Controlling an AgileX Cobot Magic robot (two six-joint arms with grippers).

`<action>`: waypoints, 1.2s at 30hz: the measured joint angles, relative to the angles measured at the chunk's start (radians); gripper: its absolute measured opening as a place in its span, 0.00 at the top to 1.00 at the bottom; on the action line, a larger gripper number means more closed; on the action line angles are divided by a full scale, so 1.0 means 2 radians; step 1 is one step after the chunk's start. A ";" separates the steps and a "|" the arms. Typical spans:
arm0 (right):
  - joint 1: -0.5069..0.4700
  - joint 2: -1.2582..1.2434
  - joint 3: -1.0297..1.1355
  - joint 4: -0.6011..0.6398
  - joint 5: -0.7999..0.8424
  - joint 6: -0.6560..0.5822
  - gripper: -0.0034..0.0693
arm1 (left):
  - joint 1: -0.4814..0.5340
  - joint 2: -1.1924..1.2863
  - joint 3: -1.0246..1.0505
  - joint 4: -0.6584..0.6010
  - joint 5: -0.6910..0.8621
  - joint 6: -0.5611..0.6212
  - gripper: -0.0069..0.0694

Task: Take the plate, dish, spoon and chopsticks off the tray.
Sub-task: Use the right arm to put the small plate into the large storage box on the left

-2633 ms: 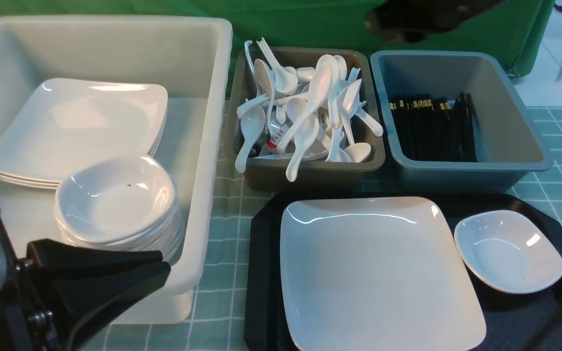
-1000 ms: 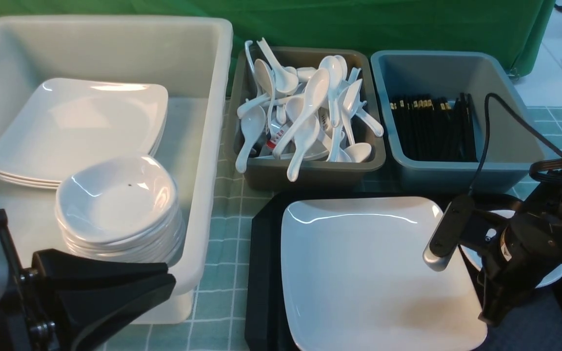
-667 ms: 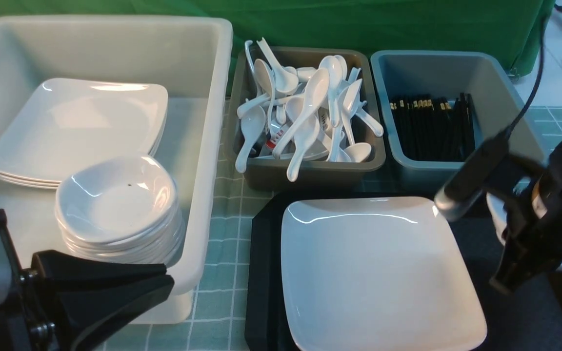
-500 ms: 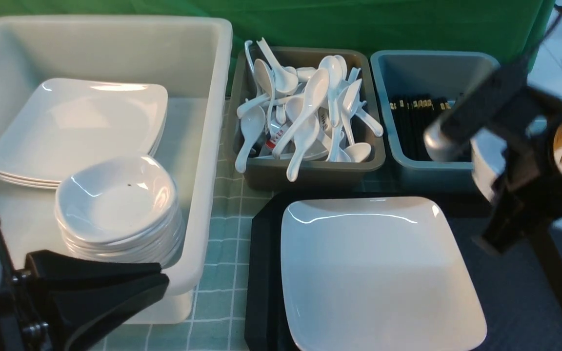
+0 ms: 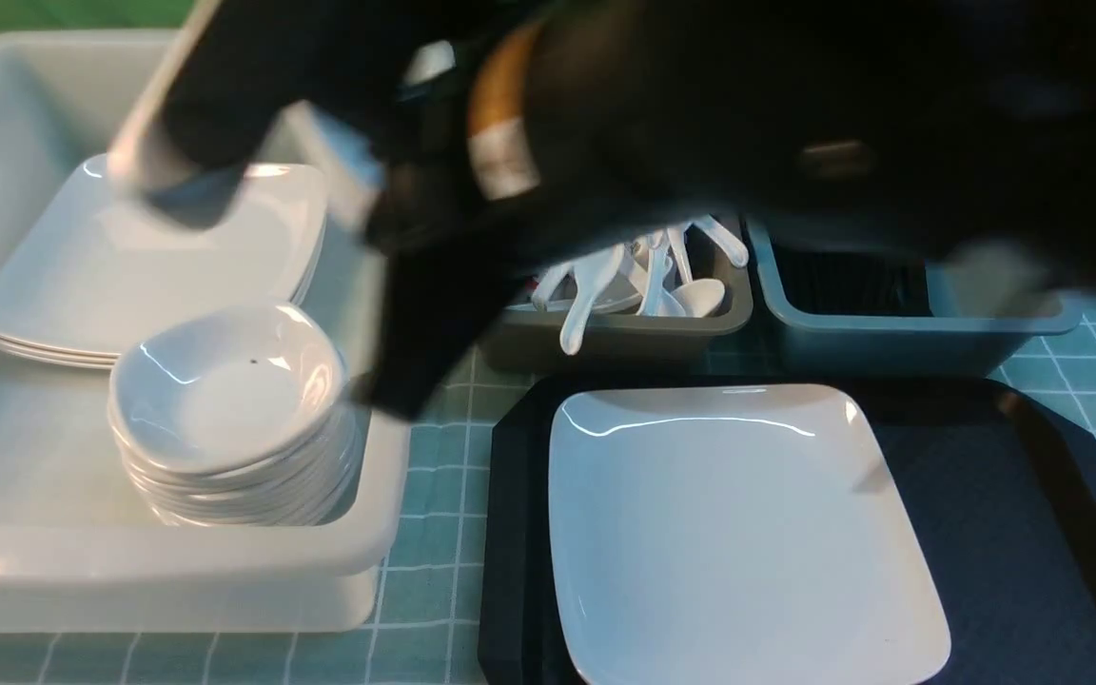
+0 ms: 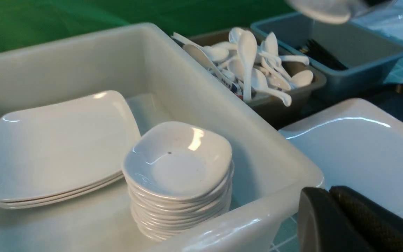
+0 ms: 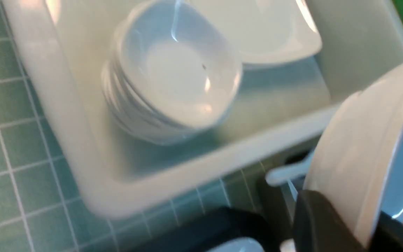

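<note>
We have the right gripper [image 7: 355, 227] clamped on the dish [image 7: 366, 140], one finger on each side of its wall, dish tipped up on edge and off the tray [image 5: 1033, 533]. In the front view our right arm [image 5: 748, 124] reaches across from the right, blurred, over the spoon bin and the chopstick bin, its end above the white tub [image 5: 158, 552]. Our left gripper [image 6: 331, 190] has its fingers together, nothing between them; in the left wrist view it sits beside the near corner of the tub. The plate [image 5: 738, 533] lies flat on the tray, glossy face up, with bare tray floor to its right. Inside the tub we see a stack of square plates [image 5: 139, 247] and, nearer us, a stack of small dishes [image 5: 225, 400], the top one with a dark speck. Brown bin [image 5: 605, 333] holds a jumble of white spoons [image 6: 247, 56], some handles over the rim. Blue-grey bin [image 5: 910, 328] beside it holds black chopsticks [image 6: 322, 52]. We can't tell which of those, if any, came off this tray. Both bins stand just beyond the tray, tub to its left, all on a green checked cloth [image 5: 424, 533]. Green curtain [image 6: 82, 21] behind.
</note>
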 joint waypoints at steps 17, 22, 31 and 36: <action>0.004 0.214 -0.118 0.021 -0.064 -0.067 0.87 | 0.000 -0.027 -0.015 0.023 0.070 -0.006 0.89; 0.004 0.222 -0.118 0.017 -0.071 -0.068 0.79 | 0.000 -0.027 -0.015 0.023 0.069 -0.005 0.89; 0.004 0.232 -0.121 0.015 -0.041 -0.065 0.35 | 0.000 -0.027 -0.015 0.015 0.070 -0.004 0.89; 0.014 0.205 -0.121 0.013 0.012 -0.063 0.25 | 0.000 -0.027 -0.015 -0.004 0.072 0.022 0.89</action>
